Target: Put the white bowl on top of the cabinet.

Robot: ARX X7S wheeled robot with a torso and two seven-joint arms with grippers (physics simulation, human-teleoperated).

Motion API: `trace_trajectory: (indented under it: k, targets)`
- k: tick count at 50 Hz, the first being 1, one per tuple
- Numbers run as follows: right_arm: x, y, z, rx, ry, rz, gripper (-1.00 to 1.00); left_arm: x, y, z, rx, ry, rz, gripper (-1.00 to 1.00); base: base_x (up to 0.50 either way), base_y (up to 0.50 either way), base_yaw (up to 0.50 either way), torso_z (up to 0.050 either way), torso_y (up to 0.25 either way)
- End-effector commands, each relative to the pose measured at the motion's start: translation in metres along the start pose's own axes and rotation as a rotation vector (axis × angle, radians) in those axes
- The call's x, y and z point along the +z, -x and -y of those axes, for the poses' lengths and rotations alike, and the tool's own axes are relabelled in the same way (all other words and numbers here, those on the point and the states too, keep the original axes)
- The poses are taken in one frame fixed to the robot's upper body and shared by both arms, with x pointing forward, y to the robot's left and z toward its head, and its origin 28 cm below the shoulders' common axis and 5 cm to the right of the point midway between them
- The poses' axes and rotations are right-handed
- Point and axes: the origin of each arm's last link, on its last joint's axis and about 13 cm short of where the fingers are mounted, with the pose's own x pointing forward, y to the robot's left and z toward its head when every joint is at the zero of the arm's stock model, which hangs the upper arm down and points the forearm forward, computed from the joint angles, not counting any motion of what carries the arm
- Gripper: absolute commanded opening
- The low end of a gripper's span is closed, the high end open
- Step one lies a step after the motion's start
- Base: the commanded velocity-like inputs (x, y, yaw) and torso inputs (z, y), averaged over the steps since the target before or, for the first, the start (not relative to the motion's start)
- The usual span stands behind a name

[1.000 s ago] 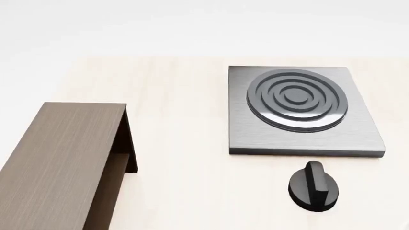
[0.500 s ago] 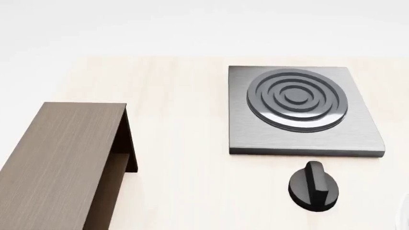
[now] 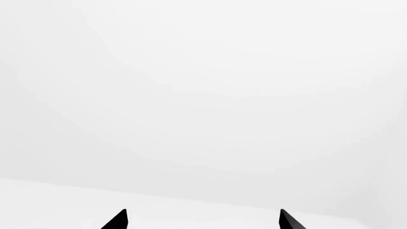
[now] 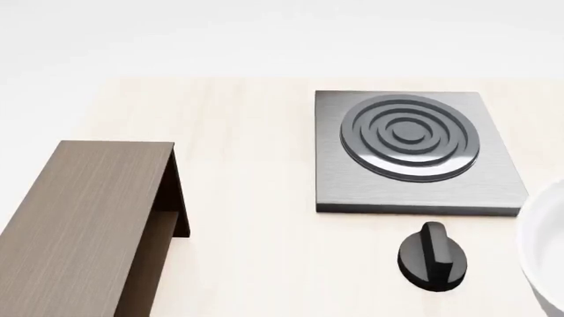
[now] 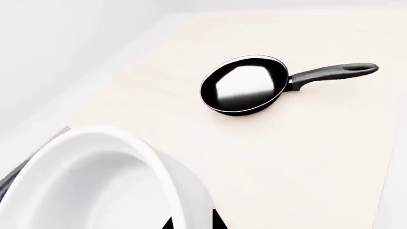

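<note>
The white bowl [image 5: 95, 186] fills the near part of the right wrist view, glossy with a thick rim. Its wall stands between the two dark fingertips of my right gripper [image 5: 192, 220], which is shut on it. In the head view only a curved piece of the bowl [image 4: 545, 238] shows at the right edge, past the stove plate's near corner. The dark brown cabinet [image 4: 88, 218] lies at the left with its flat top bare. My left gripper [image 3: 202, 220] is open, its tips wide apart before plain white, with nothing between them. Neither arm shows in the head view.
A grey square stove plate [image 4: 414, 152] with a ringed burner sits on the pale wooden table [image 4: 247, 198]. A black knob [image 4: 432, 257] lies in front of it. A black frying pan [image 5: 243, 85] with a long handle rests on the table beyond the bowl.
The white bowl has come into the head view from the right edge and now shows more of its rim. Cabinet, stove plate and knob have not moved.
</note>
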Motion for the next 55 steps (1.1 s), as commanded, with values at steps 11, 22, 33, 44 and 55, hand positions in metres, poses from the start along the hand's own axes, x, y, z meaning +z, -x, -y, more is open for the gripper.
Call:
trace_trajectory:
  k: [11,22,33,44,55]
  targets:
    - [0.031,0.013,-0.038,0.107,0.034,0.09,-1.0,-0.011,0.004,0.001,-0.035,-0.044,-0.015,1.0,0.0,0.0,0.0,0.0,0.001]
    - [0.044,0.021,-0.062,0.164,0.065,0.108,-1.0,-0.011,0.004,0.001,-0.033,-0.042,-0.018,1.0,0.0,0.0,0.0,0.0,0.001]
    - [0.056,0.03,-0.081,0.198,0.096,0.135,-1.0,-0.011,0.004,0.0,-0.033,-0.041,-0.019,1.0,0.0,0.0,0.0,0.0,0.002]
    - [0.067,0.036,-0.101,0.24,0.127,0.155,-1.0,-0.011,0.005,0.0,-0.031,-0.04,-0.018,1.0,0.0,0.0,0.0,0.0,0.001]
    - [0.069,0.041,-0.126,0.301,0.172,0.164,-1.0,-0.011,0.005,0.0,-0.031,-0.04,-0.018,1.0,0.0,0.0,0.0,0.0,0.001]
